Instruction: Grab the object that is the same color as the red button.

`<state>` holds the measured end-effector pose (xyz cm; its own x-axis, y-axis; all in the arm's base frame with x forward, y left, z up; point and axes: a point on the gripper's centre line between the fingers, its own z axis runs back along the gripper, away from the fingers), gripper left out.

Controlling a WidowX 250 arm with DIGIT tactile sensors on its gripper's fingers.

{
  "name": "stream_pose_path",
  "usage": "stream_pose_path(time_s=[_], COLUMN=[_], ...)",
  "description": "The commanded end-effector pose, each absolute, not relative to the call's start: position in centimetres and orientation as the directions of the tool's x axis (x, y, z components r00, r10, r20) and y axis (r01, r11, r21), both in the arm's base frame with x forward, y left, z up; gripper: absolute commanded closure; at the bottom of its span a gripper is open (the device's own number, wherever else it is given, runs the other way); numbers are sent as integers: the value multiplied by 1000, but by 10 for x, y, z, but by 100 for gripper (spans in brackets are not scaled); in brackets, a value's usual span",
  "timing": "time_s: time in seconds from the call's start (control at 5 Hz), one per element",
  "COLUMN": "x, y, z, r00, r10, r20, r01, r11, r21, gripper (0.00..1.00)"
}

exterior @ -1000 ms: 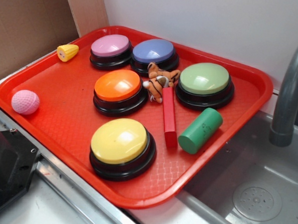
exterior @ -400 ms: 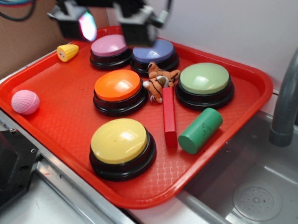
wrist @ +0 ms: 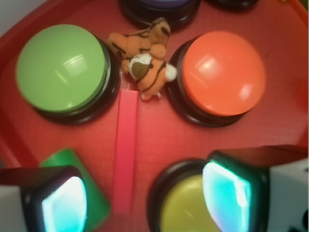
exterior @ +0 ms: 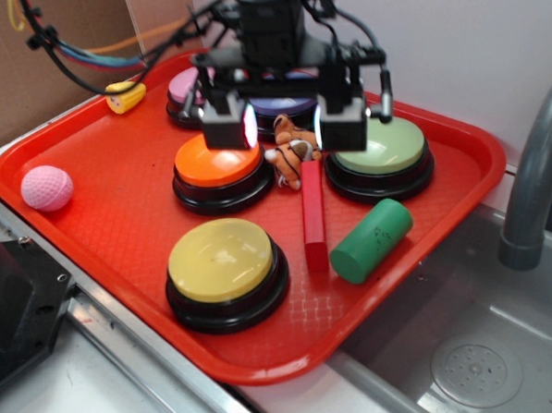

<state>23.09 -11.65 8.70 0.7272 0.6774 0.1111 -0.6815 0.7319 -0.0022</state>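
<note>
— Gripper (exterior: pixel 283 125) status?
— Jaws spread wide, nothing between them, touching nothing. It hangs above the toy tiger (exterior: pixel 296 149), between the orange button (exterior: pixel 218 159) and green button (exterior: pixel 379 145).
— Red bar (exterior: pixel 313 216)?
— Flat on the red tray (exterior: pixel 117 231), just below the tiger, with the green cylinder (exterior: pixel 370 240) close alongside and the yellow button (exterior: pixel 223 261) opposite.

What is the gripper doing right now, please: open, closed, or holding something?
Gripper: open and empty, fingers spread wide above the tray; the red bar lies untouched.
</note>
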Motion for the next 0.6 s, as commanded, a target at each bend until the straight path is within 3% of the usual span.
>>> stream_pose_path(time_s=[0.0, 0.4], x=[243, 247], y=[-105, -98], z=[60, 40], r00=[640, 659], r10=[749, 739], r20=[172, 135], r01=[-756, -741], r11=[654, 670], r21=[-35, -51], gripper=[0, 0])
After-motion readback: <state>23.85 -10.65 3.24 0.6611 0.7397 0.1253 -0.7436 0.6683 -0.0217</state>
